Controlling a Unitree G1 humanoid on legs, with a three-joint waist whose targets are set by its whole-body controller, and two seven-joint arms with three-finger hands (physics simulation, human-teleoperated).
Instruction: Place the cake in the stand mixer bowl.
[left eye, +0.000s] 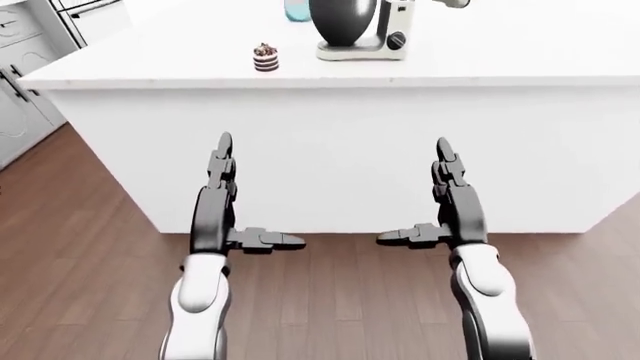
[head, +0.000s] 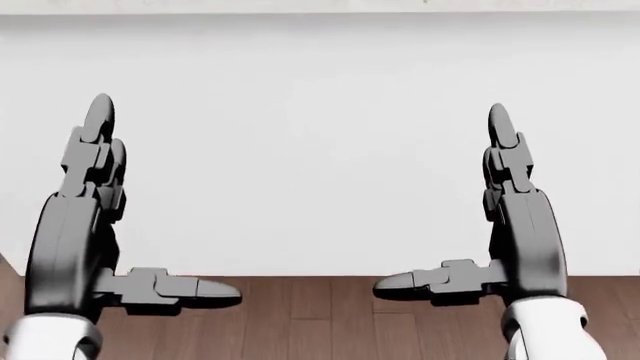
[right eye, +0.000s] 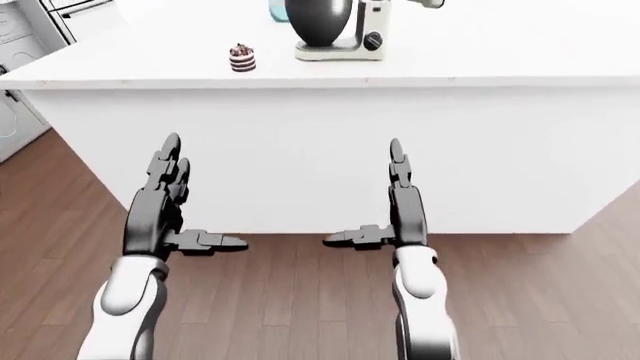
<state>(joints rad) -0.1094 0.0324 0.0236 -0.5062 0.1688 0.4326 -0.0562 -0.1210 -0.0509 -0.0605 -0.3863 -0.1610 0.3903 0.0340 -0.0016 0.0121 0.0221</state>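
Cake (left eye: 266, 57) is sitting on the white surface (left eye: 500, 52), left of the mixer bowl (left eye: 342, 20). Both the left robot hand (left eye: 222, 196) and right robot hand (left eye: 447, 196) are hanging released, empty, well below it.

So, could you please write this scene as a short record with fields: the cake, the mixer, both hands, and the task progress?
cake: small dark layered cake standing on the white island counter, left of the mixer in the left-eye view
stand mixer: white body with a dark bowl, top cut off by the picture edge
left hand: open, empty, held low before the island's side
right hand: open, empty, same height
floor: brown wood planks
progress: cake not yet picked up
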